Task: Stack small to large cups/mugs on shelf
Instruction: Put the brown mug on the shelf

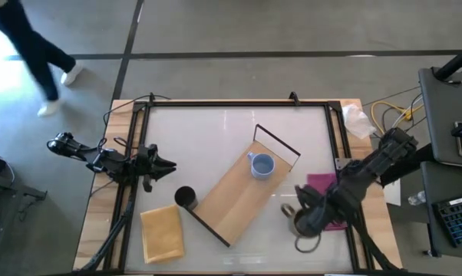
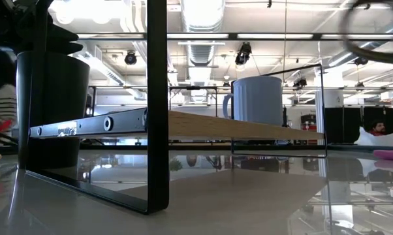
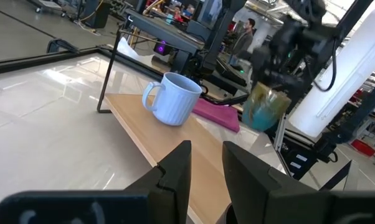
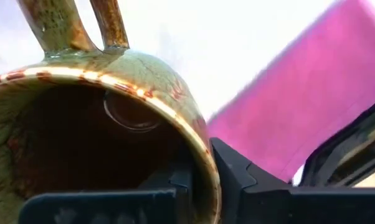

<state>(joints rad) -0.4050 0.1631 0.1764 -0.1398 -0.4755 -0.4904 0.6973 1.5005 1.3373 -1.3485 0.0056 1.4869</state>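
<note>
- Right gripper pinches the rim of the glossy brown mug, one finger inside, lifted just off the shelf's right side
- Glazed ceramic: likely heavy, slippery, breakable; a rim grip may let it tilt
- Left gripper, fingers apart, waits left of the shelf

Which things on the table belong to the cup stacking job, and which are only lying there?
Job:
- light blue mug on the shelf
- black cup beside the shelf
- brown mug, gripped at its rim by the right gripper

Lying about:
- pink cloth
- yellow-tan pad
</note>
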